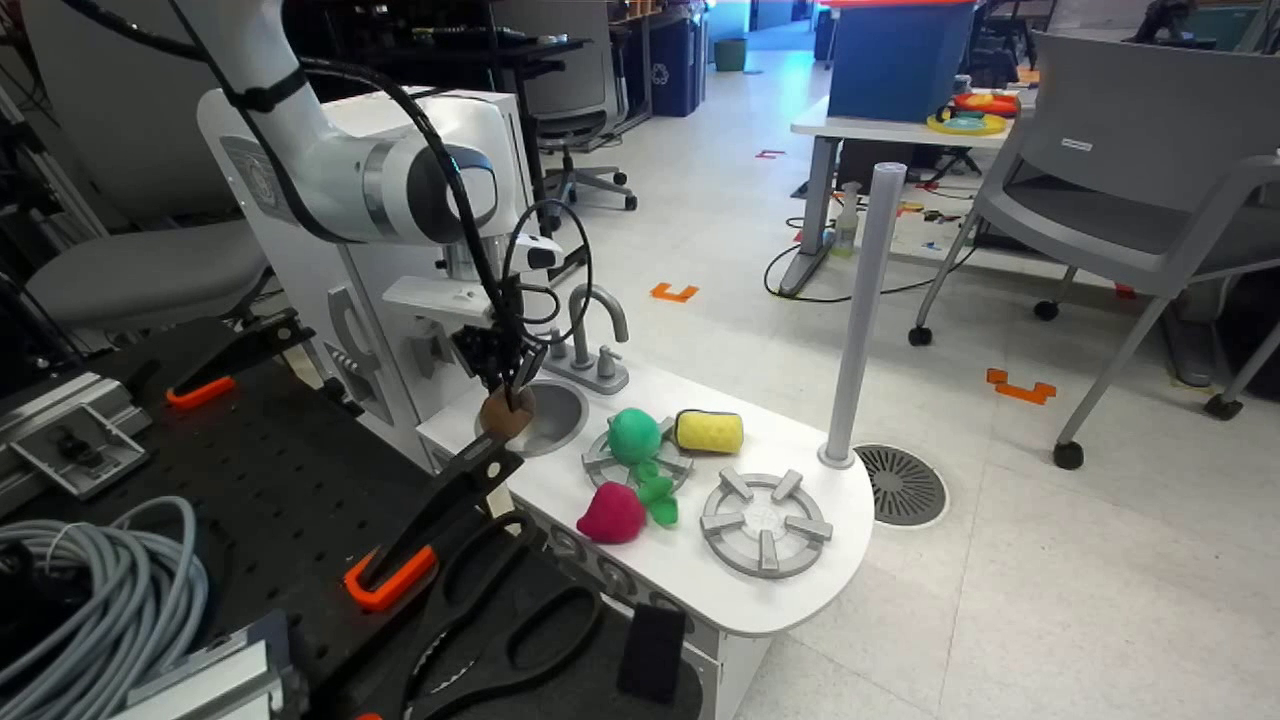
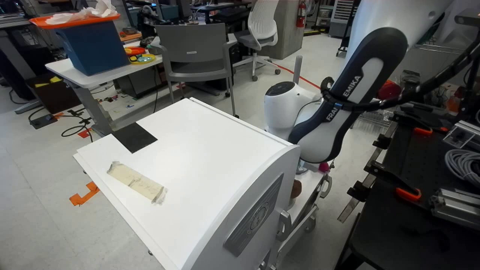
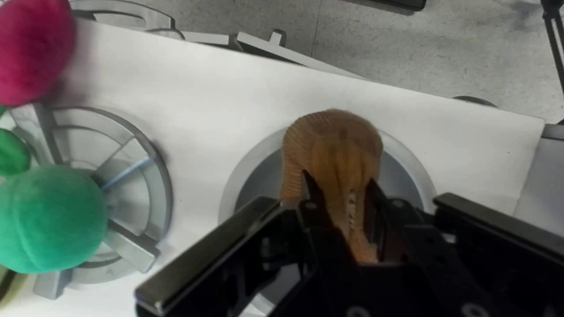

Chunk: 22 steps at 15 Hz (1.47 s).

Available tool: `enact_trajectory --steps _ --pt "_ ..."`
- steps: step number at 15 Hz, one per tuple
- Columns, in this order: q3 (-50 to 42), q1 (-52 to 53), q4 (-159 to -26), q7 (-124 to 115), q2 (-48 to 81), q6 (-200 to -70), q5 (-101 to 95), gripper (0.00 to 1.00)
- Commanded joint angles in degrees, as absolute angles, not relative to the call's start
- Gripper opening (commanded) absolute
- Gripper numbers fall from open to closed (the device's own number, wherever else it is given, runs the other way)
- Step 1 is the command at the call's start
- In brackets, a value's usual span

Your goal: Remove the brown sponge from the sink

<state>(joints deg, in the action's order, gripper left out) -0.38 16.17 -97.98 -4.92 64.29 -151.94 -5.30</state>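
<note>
My end effector [image 3: 338, 177] is clamped on the brown sponge [image 3: 332, 128], over the sink [image 3: 398, 179], whose twelve-o'clock edge the sponge hides in the wrist view. There, at nine, a burner grate [image 3: 126, 164] bears a green ball [image 3: 50, 219]; a magenta toy [image 3: 33, 49] lies at ten. In an exterior view, a yellow block [image 1: 711, 433] sits at the ball's three o'clock.

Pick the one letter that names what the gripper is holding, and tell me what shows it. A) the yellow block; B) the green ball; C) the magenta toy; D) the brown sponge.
D: in the wrist view, the gripper presses on both sides of the brown sponge, with the sink behind it.
</note>
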Motion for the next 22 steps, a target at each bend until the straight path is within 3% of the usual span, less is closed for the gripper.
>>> enact_trajectory --steps 1,18,19,20,22 --pt "-2.4 15.8 -107.5 -8.1 58.0 -156.6 -5.3 0.06" --pt "-4.8 12.0 -90.6 -14.0 71.3 -145.7 -3.5 0.06" --pt "-5.1 12.2 -89.5 -14.2 72.3 -144.9 -3.8 0.15" --pt "-5.2 12.4 -88.8 -14.3 72.8 -144.1 -4.0 0.48" --pt "-5.2 12.5 -88.1 -13.9 72.7 -142.2 -4.4 0.57"
